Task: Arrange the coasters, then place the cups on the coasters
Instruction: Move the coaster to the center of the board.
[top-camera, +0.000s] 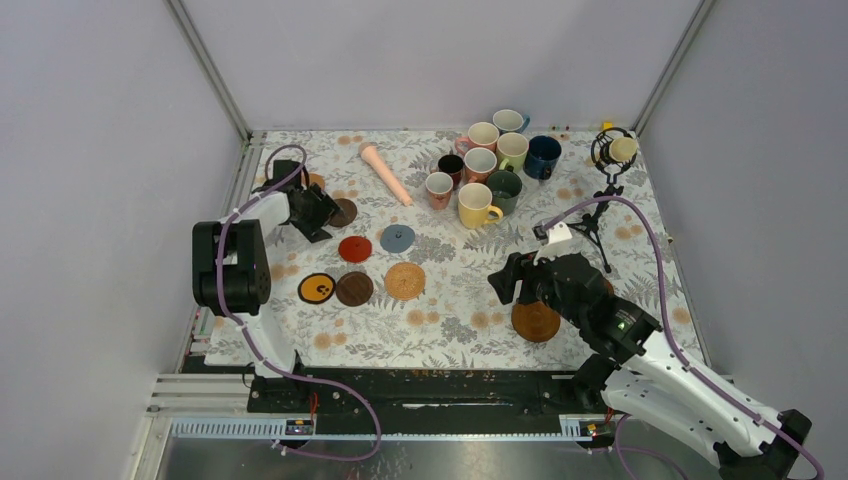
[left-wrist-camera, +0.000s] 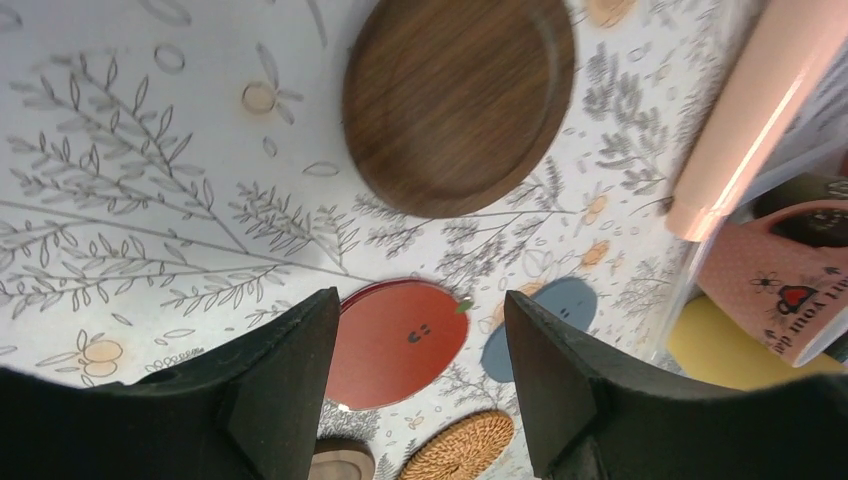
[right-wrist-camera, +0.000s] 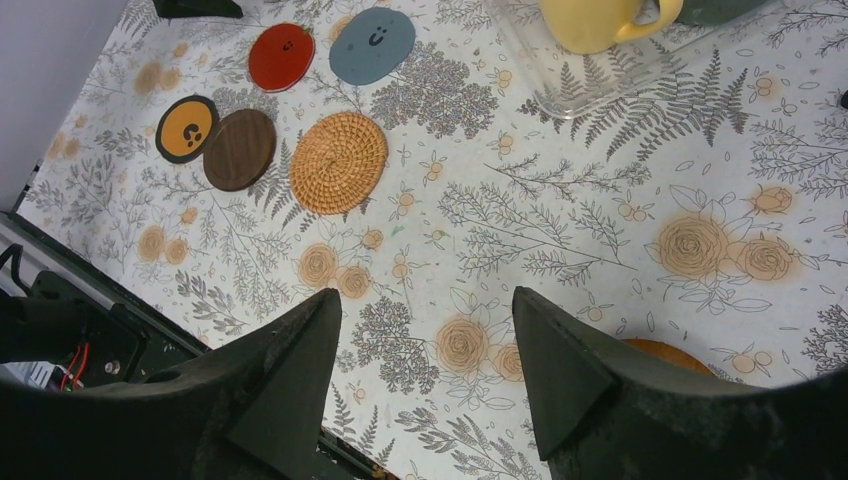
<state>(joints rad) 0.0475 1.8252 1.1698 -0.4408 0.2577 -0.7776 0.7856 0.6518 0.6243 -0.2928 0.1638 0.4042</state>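
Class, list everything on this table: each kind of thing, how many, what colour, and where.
Coasters: seven clear, two dark brown, red, grey-blue, black-yellow, tan woven, orange; left of centre, orange one at near right.
Cups: nine, yellow, pink, greens, navy, black, pale; clustered far centre.
Stick: one, pink; left of the cups.
Microphone: one, black tripod; far right.
Tablecloth: one, floral white; under everything.
Left gripper: one, black, open; near a dark brown coaster.
Right gripper: one, black, open; above bare cloth.

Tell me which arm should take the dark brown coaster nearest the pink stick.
Left. The left claw, open and empty, hangs right by that coaster; the right claw is across the table, over by the orange coaster.
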